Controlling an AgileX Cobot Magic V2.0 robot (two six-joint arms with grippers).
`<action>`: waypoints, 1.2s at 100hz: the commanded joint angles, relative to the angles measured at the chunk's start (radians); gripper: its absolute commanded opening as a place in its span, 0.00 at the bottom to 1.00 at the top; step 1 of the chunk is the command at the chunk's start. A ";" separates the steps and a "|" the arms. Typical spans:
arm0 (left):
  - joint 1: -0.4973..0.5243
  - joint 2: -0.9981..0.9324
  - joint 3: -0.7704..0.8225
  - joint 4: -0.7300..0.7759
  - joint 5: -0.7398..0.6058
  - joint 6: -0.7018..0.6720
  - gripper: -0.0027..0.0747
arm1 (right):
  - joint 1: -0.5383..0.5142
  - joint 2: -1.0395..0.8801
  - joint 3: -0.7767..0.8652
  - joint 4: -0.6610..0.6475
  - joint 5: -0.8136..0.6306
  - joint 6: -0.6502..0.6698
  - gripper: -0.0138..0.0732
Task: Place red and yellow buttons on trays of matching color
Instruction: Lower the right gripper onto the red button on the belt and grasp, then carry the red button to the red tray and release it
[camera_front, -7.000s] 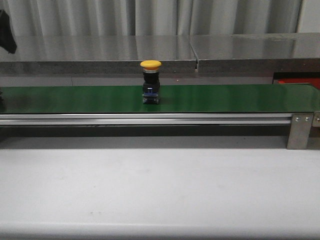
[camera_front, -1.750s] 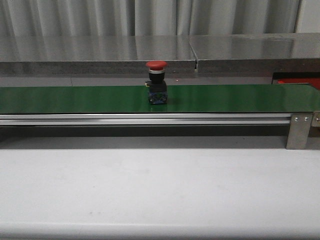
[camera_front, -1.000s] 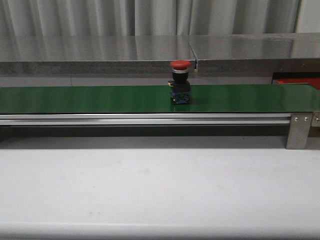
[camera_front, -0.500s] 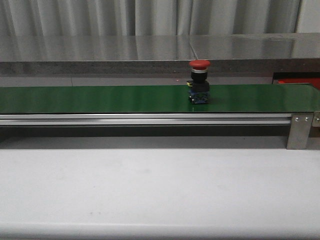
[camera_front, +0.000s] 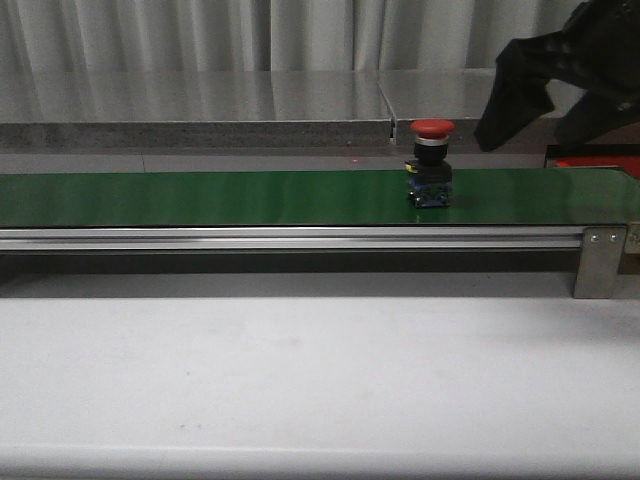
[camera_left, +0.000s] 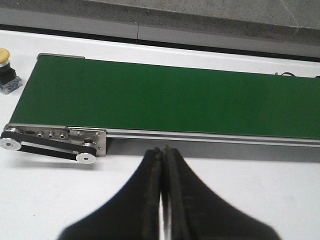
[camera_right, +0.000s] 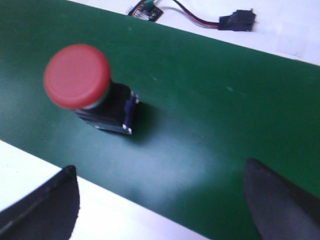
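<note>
A red button (camera_front: 432, 165) with a black body stands upright on the green belt (camera_front: 200, 197), right of its middle. My right gripper (camera_front: 553, 118) hangs open above and to the right of the button, apart from it. The right wrist view shows the red button (camera_right: 77, 77) ahead of the open right gripper (camera_right: 162, 202), with nothing between the fingers. A strip of the red tray (camera_front: 592, 162) shows past the belt's right end. My left gripper (camera_left: 162, 149) is shut and empty over the white table. A yellow button (camera_left: 6, 75) stands just off the belt's end.
A grey stone ledge runs behind the belt. A metal bracket (camera_front: 598, 262) holds the belt's right end, and a pulley drive (camera_left: 55, 142) sits at the other end. A small circuit board (camera_right: 147, 10) with a cable lies beyond the belt.
The red button has ridden to the right along the belt. My right gripper has come into the front view at the upper right. The yellow button seen earlier has left the belt.
</note>
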 joint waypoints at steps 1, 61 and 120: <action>-0.005 -0.004 -0.029 -0.023 -0.058 -0.002 0.01 | 0.022 0.003 -0.074 0.013 -0.043 -0.011 0.91; -0.005 -0.004 -0.029 -0.023 -0.058 -0.002 0.01 | 0.044 0.148 -0.233 0.013 0.004 -0.009 0.35; -0.005 -0.004 -0.029 -0.023 -0.058 -0.002 0.01 | -0.300 0.260 -0.612 0.025 0.062 -0.004 0.31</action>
